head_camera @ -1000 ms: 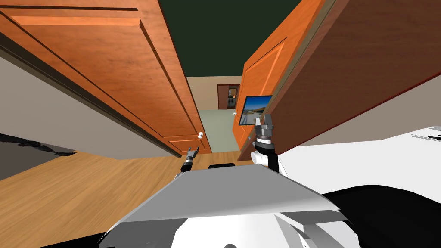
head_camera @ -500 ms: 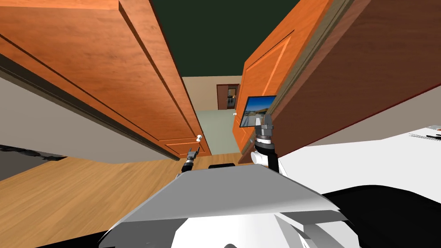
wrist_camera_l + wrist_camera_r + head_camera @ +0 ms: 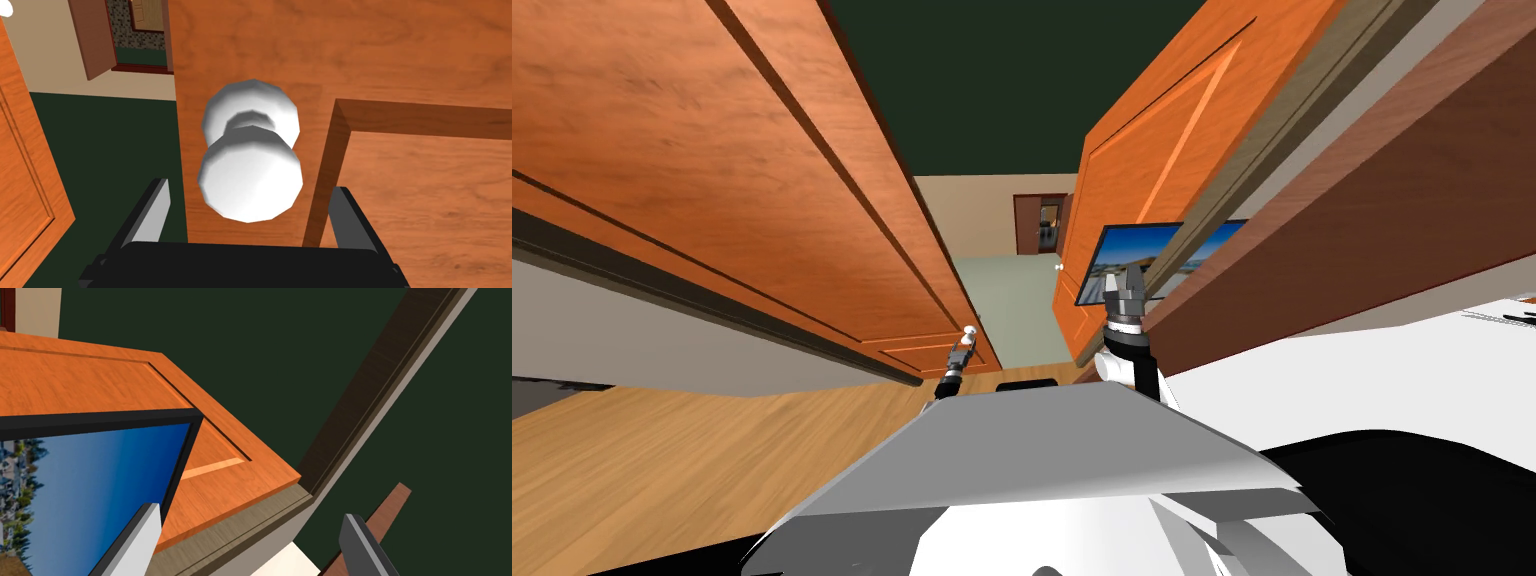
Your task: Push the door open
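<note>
Since a second ago I have rolled forward, so in the head view the orange door (image 3: 762, 180) on my left looks larger, and the left gripper (image 3: 959, 352) is now just beside its white knob (image 3: 969, 331). In the left wrist view the fingers are spread, with the knob between them but not pinched (a push needs no grip). I judge it best to press the panel near the knob, slowly and squarely. In the right wrist view the right gripper (image 3: 250, 513) is spread too and holds nothing.

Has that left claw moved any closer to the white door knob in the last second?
Yes. The left gripper has come forward up to the white door knob; its open fingers now flank it without touching.
</note>
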